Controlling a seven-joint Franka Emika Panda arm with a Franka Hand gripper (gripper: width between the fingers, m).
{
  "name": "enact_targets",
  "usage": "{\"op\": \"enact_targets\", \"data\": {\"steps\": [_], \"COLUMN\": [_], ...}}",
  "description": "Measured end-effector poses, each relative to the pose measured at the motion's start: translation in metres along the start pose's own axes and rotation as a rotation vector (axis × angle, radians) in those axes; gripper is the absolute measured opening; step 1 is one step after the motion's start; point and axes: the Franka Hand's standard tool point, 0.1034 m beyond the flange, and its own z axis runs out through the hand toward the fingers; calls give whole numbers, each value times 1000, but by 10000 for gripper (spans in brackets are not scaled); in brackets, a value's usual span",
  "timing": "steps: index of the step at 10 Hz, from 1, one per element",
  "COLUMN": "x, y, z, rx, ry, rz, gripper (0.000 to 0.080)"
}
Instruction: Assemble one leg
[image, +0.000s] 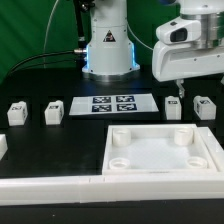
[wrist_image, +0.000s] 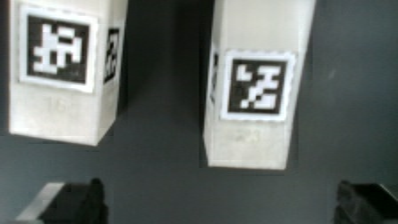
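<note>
Black worktop (image: 40, 140) all round, marker board (image: 112, 103) flat in the middle, and the end effector (image: 175, 90) hangs on the exterior view's right, just above the leg (image: 173, 107), which lies on its side on the worktop. A neighbour leg (image: 204, 106) lies near it, further toward the exterior view's right.

In the wrist view the end effector (wrist_image: 217, 203) is spread wide and holds nothing. Both fingers (wrist_image: 71, 200) show dark at the frame's edge, with the leg (wrist_image: 258, 90) and the neighbour leg (wrist_image: 71, 70) beyond them, a dark gap between the two.

The step, as I read it, is the pick, and the crowding is the catch. One finger has to drop into that gap, so the end effector wants centring on the one leg first, or it may clip the neighbour. Then a straight descent and a close on the flat side faces, with the leg to be turned upright later for a corner socket of the tray-like piece (image: 160, 150).
</note>
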Motion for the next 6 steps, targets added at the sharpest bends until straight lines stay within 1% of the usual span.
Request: {"op": "enact_targets", "data": {"steps": [1, 2, 3, 4, 5, 6], "x": [-1, -7, -10, -6, -11, -19], "y": [1, 4, 7, 9, 14, 12], "z": [1, 2, 0, 2, 7, 9], "rx": [0, -14, -31, -34, -39, -50], "ry": [-1, -72, -199, -274, -337, -433], "rz": [-1, -7, -17, -21, -17, -13], "gripper": [649, 649, 649, 649, 649, 649]}}
